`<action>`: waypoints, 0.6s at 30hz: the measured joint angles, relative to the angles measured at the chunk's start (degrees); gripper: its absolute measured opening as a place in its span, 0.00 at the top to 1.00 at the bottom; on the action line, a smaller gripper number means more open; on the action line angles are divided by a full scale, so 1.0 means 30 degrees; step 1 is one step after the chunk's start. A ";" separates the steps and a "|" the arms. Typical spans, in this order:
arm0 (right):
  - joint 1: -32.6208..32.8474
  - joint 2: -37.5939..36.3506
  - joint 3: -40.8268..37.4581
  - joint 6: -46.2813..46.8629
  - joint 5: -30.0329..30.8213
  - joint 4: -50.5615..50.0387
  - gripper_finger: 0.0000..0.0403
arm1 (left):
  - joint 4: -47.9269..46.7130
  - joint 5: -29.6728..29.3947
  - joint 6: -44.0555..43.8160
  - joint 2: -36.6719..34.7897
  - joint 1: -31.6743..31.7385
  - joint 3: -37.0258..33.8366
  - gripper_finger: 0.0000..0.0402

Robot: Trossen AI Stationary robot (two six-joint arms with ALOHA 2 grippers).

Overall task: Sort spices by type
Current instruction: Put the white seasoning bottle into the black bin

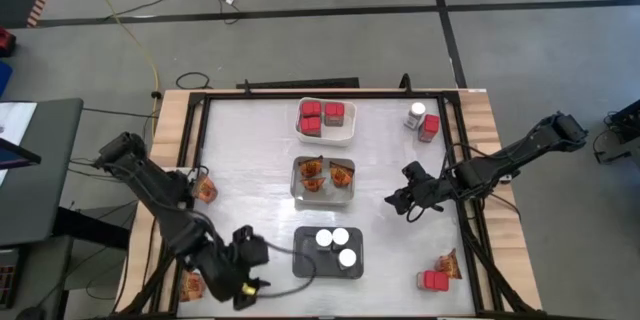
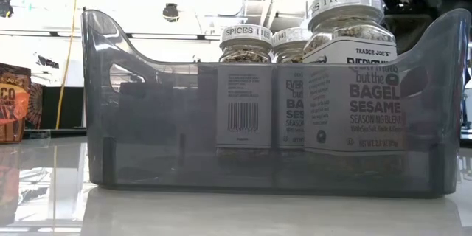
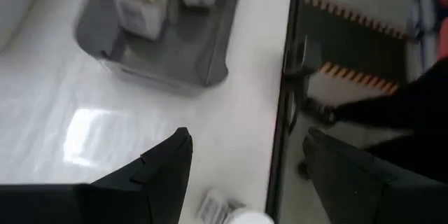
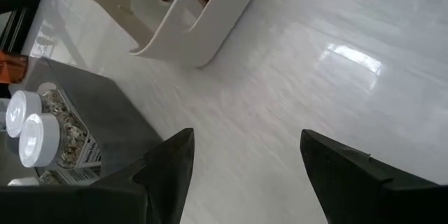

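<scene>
Sorting is well advanced. The white tray [image 1: 327, 136] holds red boxy containers [image 1: 311, 110], the clear tray [image 1: 323, 195] holds orange-brown packets [image 1: 313, 169], and the dark grey tray [image 1: 300, 255] holds three white-lidded jars [image 1: 340, 236]. Strays remain at the table edges.

Left gripper [image 1: 243, 290]: fingers spread, nothing between them, well above the table's near-left part, just beside the dark grey tray. In the left wrist view a white round lid [image 3: 246, 218] shows at the frame edge between the fingertips, with a label beside it; this appears to be a jar lying under the gripper, though little of it is visible and its axis cannot be confirmed. An orange packet [image 1: 191, 283] lies just outboard of this gripper on the white table top, and another [image 1: 206, 189] sits farther back along the same arm.

Right gripper [image 1: 407, 203]: fingers spread, empty, over bare table between the clear tray and the right edge. A jar and red container [image 1: 428, 126] stand beyond it at the far-right corner; a red container [image 1: 433, 280] and packet [image 1: 449, 264] lie on its near side at the near-right corner, roughly equally distant.

Judgement: the left arm is nearer the left-side strays, the right arm nearer both right-side groups. At least one stray packet stands upright.
</scene>
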 joint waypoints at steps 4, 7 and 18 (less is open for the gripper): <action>0.0000 0.0000 0.0000 -0.0095 0.0000 -0.0015 0.29 | 0.0089 0.1544 0.0469 0.1297 -0.0583 0.0000 0.36; 0.0000 0.0000 0.0000 -0.0112 0.0000 -0.0007 0.29 | 0.0169 0.2184 0.0414 0.2029 -0.0828 0.0000 0.36; -0.0007 0.0000 0.0000 0.0457 0.0000 -0.0004 0.29 | -0.0508 0.3415 0.2934 0.2727 -0.1759 -0.0015 0.36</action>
